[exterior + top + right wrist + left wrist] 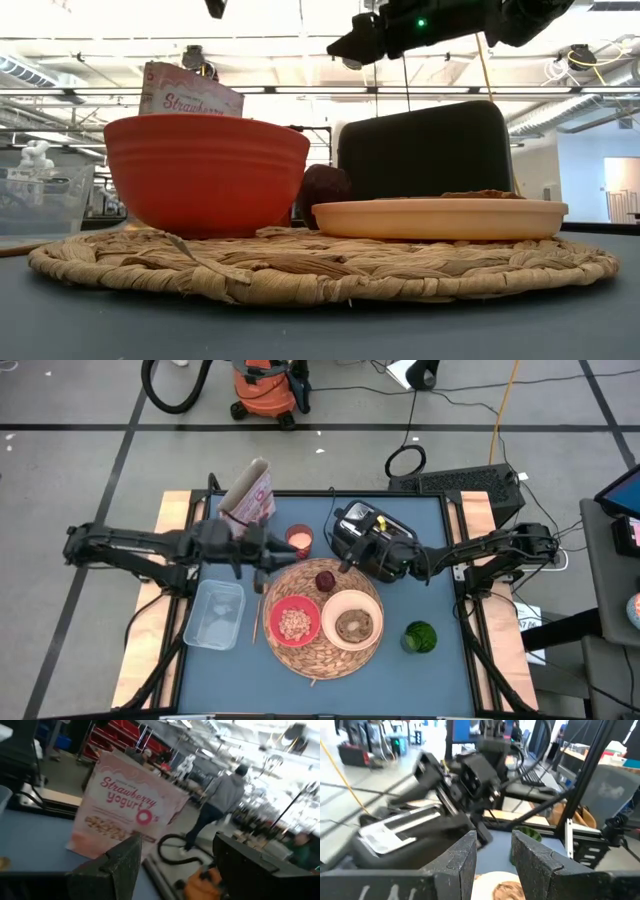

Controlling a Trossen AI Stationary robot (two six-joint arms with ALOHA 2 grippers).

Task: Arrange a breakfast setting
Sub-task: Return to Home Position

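The round straw mat (330, 645) lies on the blue table. On it rest the red bowl (294, 622) with cereal, the cream plate (353, 622) carrying the browned toast (353, 626), and the dark red fruit (325, 581) at the mat's far side. The slim gold spoon (256, 622) lies on the table just left of the mat. My left gripper (275, 555) hovers open and empty above the mat's far left edge; its wrist view (492, 855) looks across at the other arm. My right gripper (352, 563) hovers open and empty by the fruit, in front of the toaster.
A black toaster (370, 538) stands behind the mat, a pink cup (299, 540) and a strawberry cereal box (248, 495) to its left. A clear plastic tub (215, 613) sits left of the spoon, and a green object (420, 637) right of the mat.
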